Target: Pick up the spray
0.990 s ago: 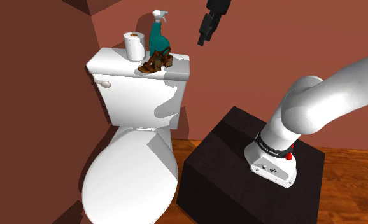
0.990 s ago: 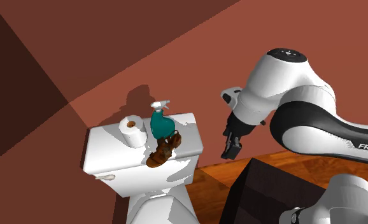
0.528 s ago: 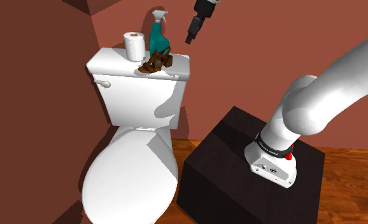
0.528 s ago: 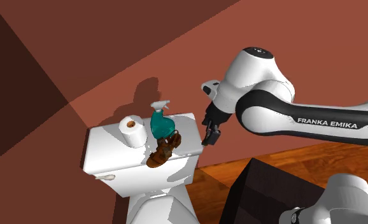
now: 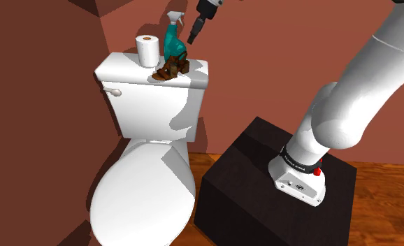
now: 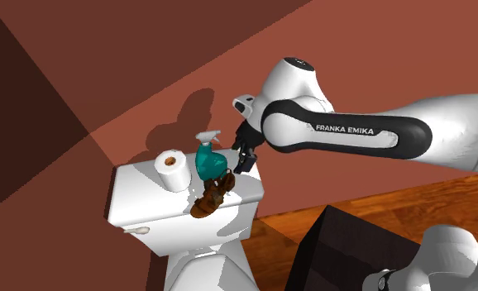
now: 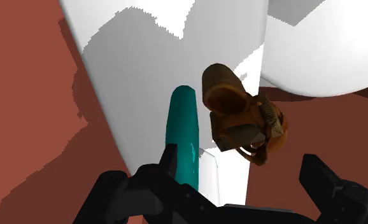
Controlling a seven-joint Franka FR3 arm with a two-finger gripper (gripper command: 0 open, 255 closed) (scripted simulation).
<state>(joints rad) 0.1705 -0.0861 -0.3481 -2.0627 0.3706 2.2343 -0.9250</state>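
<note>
A teal spray bottle (image 5: 172, 43) with a white trigger head stands upright on the white toilet tank lid (image 5: 127, 68), close to the back wall. A brown shoe (image 5: 172, 68) lies just in front of it and a toilet roll (image 5: 147, 49) stands to its left in the shoulder view. My black gripper (image 5: 193, 33) hangs above the lid's right end, right beside the bottle and apart from it. In the second exterior view the gripper (image 6: 244, 167) is just right of the bottle (image 6: 206, 162). The wrist view shows the fingers open, with the bottle (image 7: 181, 133) by one fingertip (image 7: 170, 162) and the shoe (image 7: 240, 114) between them, farther off.
The white toilet bowl with its lid down (image 5: 145, 196) sits below the tank, a flush handle (image 5: 112, 91) on the tank's front. Red-brown walls close in behind and at the shoulder view's left. My black stand (image 5: 256, 185) rests on a wooden floor (image 5: 386, 203).
The gripper has travelled up and to the shoulder view's left, from well right of the tank to right beside the spray bottle. The bottle, shoe and roll have stayed put.
</note>
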